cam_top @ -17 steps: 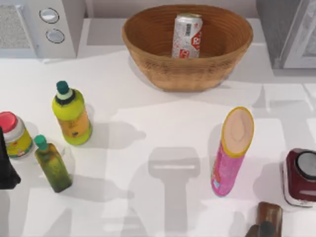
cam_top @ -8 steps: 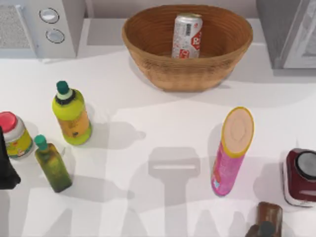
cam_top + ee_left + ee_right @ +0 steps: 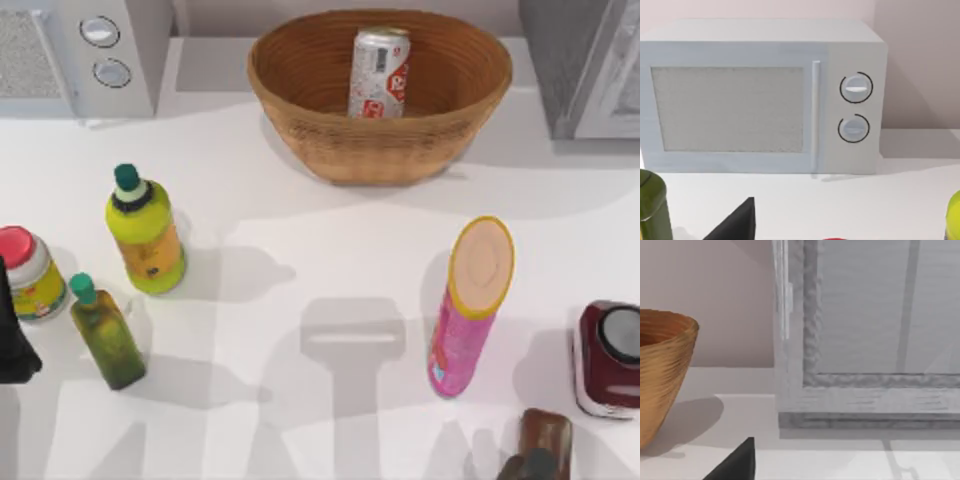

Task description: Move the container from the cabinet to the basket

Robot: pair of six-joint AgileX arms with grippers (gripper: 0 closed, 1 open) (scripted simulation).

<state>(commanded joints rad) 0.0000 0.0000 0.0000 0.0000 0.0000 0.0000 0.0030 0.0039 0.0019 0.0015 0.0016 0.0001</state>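
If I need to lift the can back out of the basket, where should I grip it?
Grip the can around its upper body, coming from above: it stands nearly upright, leaning slightly, inside the basket, whose high woven wall likely blocks a sideways approach.

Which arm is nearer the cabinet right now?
Right. Its wrist camera faces the cabinet door close up, beside the basket; the left arm's faces the microwave at the table's far left.

Hardly anything moved on the white table (image 3: 330, 260) over that second. The angular shadows that had lain across its right side, in front of the cabinet (image 3: 585, 65), slid off and were gone, leaving that patch evenly lit; the shadows along the near edge shifted slightly.
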